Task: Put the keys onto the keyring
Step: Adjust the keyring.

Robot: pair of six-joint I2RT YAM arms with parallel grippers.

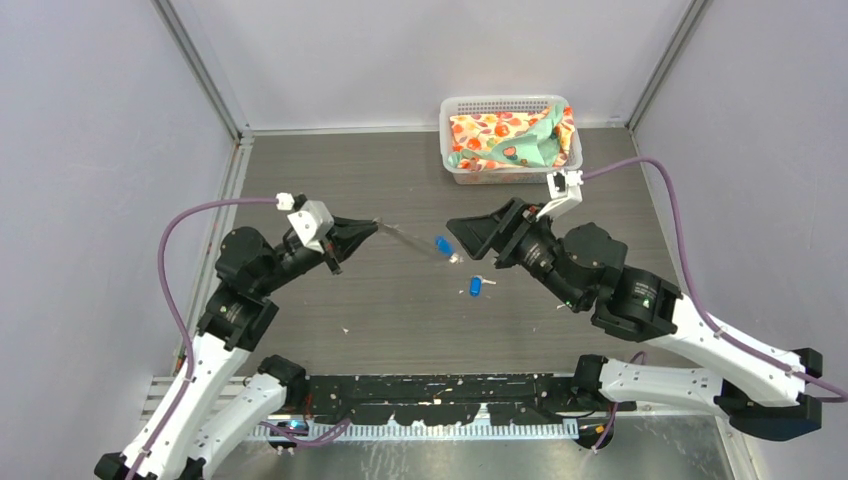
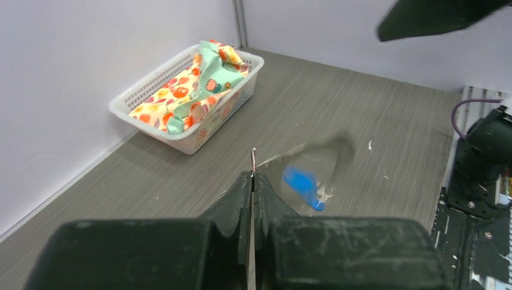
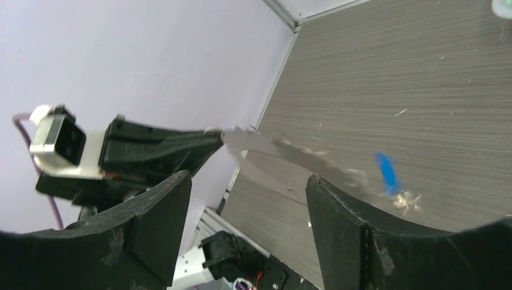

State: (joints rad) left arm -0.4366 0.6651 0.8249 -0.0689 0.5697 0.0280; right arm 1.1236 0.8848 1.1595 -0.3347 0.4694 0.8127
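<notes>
Keyring (image 1: 412,240) first: it is a thin, silvery wire loop with a finely toothed edge. The left pincer (image 2: 253,175) holds it in the air, fingers pressed fully together on one end of the wire. Seen edge-on from that wrist, the wire is only a bright sliver rising from between the fingertips. The rest of the loop reaches straight out from those tips toward the right pincer (image 3: 247,181). Gripping it at one end probably keeps the far end free for a key to be slid on.

The right pincer faces the loop's far end with its two black, scuffed fingers spread wide and nothing between them. Just past its tips, one key (image 1: 442,243) with a bright blue plastic head sits at the loop's outer end. It looks to be hanging from the wire, but both it and the wire are blurred, so I cannot be sure it is threaded.

The other key (image 1: 476,286), also with a blue head and a short silver blade, lies flat on the grey wood-grain table (image 1: 380,180). It is a little below and to the near side of the right pincer, apart from the loop and not yet on it.

Well behind the right pincer stands a white slotted plastic basket (image 1: 455,170) holding a crumpled patterned cloth (image 1: 500,140).
</notes>
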